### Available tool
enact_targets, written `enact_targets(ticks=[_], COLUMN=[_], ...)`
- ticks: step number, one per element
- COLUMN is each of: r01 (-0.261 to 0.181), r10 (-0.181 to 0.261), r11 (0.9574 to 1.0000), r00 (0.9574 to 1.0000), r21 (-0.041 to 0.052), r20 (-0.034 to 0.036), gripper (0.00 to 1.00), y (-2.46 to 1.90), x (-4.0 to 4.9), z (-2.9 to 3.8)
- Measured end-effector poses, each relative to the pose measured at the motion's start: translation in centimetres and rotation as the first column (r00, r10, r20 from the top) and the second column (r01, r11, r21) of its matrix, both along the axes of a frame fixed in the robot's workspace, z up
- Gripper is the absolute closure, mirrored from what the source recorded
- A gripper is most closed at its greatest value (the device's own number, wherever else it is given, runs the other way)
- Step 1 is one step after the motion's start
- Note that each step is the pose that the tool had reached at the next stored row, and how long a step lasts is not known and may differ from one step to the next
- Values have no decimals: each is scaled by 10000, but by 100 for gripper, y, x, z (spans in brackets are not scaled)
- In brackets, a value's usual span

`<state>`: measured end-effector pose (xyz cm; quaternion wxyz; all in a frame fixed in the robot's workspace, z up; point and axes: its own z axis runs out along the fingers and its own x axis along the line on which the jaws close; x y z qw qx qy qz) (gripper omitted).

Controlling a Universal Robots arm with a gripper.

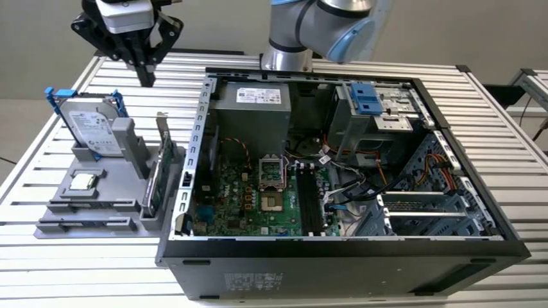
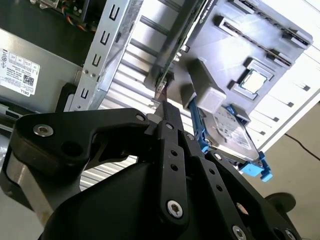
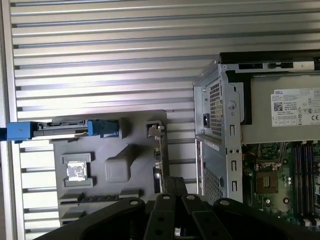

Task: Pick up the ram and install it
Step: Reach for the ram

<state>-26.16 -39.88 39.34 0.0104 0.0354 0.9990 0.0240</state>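
Pincer (image 1: 147, 80) clenched, hanging above slatted surface (image 1: 51, 269) near drive (image 1: 86, 125) on grey tray (image 1: 86, 208), beside open case (image 1: 342, 247).

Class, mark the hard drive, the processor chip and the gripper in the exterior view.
hard drive (image 1: 86, 125), exterior view, its labelled face
processor chip (image 1: 83, 182), exterior view, its metal top
gripper (image 1: 147, 79), exterior view, between its fingertips

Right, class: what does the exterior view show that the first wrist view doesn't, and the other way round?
Exterior view: the grey-and-blue robot arm joint and the blue plastic drive-bay latch. First wrist view: the computer case's perforated outer rear face. Both: the silver hard drive with blue rails, the grey plastic parts holder and the black end effector.
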Motion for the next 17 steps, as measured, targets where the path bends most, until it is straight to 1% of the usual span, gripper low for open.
enact_targets(ticks=[17], r01=[0], r10=[0], r11=[10000], r00=[10000], r21=[0], r20=[0], gripper=[100], y=[0], x=[-172], z=[0])
